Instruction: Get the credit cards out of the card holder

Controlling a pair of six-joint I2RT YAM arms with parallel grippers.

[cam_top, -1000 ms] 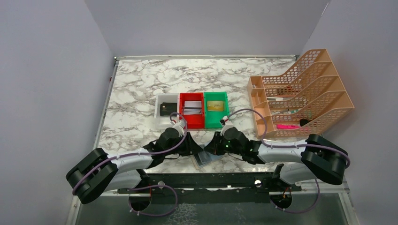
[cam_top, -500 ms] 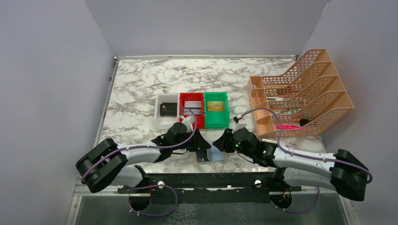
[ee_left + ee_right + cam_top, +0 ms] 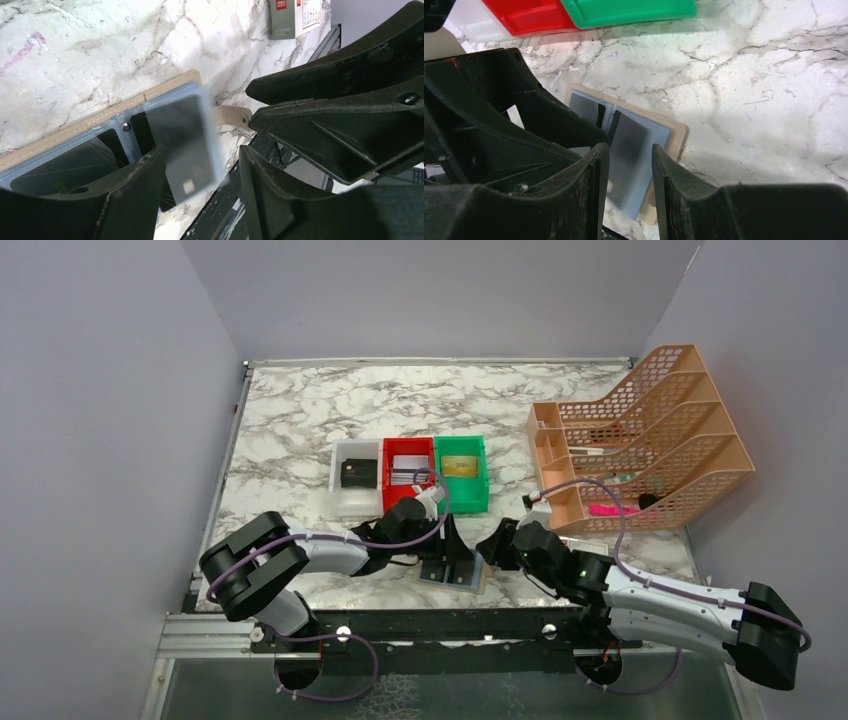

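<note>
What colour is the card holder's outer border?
Tan; the card holder shows best in the right wrist view.

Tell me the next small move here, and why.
Probably close the left gripper on the grey card. The card juts out of a sleeve of the card holder and sits between the open jaws, not yet gripped. The right gripper hovers open over the holder and could pin it down.

I see marble-patterned tabletop (image 3: 300, 420), white with grey veins, evenly lit. Plain pale lavender walls close it in: left wall (image 3: 100, 390), back wall (image 3: 440, 290), right wall (image 3: 780, 340). Metal rail (image 3: 200, 625) along near edge, dark surface (image 3: 450, 695) below it. Peach mesh file rack (image 3: 650, 440) at table's right side.
</note>
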